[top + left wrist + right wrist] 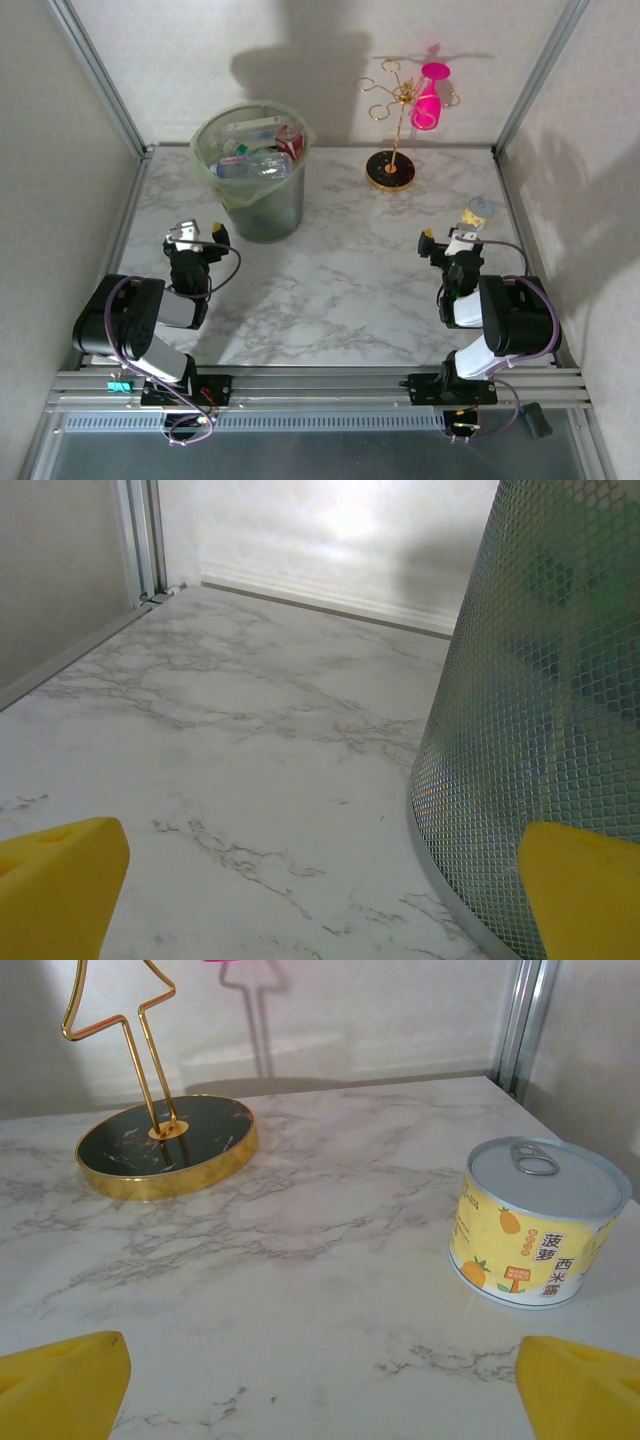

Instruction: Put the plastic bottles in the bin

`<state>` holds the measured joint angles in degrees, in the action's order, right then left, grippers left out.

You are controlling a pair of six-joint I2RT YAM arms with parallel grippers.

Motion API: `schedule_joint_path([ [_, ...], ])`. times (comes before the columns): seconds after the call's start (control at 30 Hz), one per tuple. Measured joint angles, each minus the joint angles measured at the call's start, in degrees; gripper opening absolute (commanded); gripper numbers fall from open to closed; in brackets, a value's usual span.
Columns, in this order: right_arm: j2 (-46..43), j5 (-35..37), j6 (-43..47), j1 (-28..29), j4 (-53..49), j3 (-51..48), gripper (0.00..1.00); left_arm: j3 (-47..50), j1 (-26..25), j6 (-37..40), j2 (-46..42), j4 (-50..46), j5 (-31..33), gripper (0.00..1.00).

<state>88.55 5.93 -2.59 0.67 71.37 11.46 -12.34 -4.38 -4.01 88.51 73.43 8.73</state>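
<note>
The pale-green bin (262, 215) stands at the back left of the marble table. Several plastic bottles (252, 165) lie piled inside it, clear ones with blue, red and white labels. In the left wrist view the bin's gridded wall (560, 740) rises close on the right, with blurred green and blue bottle shapes (555, 580) behind it. My left gripper (198, 233) sits low just left of the bin, open and empty (320, 900). My right gripper (450, 238) rests at the right side, open over bare marble (320, 1390).
A gold wire stand (395, 110) on a round dark base (165, 1145) holds a pink goblet (428, 100) at the back. A small yellow-labelled can with a pull-tab lid (535, 1222) stands just ahead-right of my right gripper. Metal frame posts (140, 540) line the table's sides.
</note>
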Motion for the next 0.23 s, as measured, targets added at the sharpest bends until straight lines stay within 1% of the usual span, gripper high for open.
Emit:
schedule_joint_path([
  [0.23, 0.00, 0.00, 0.00, 0.02, 0.00, 0.00, 0.99, -0.11, 0.37, -0.02, 0.00, -0.17, -0.44, 0.99],
])
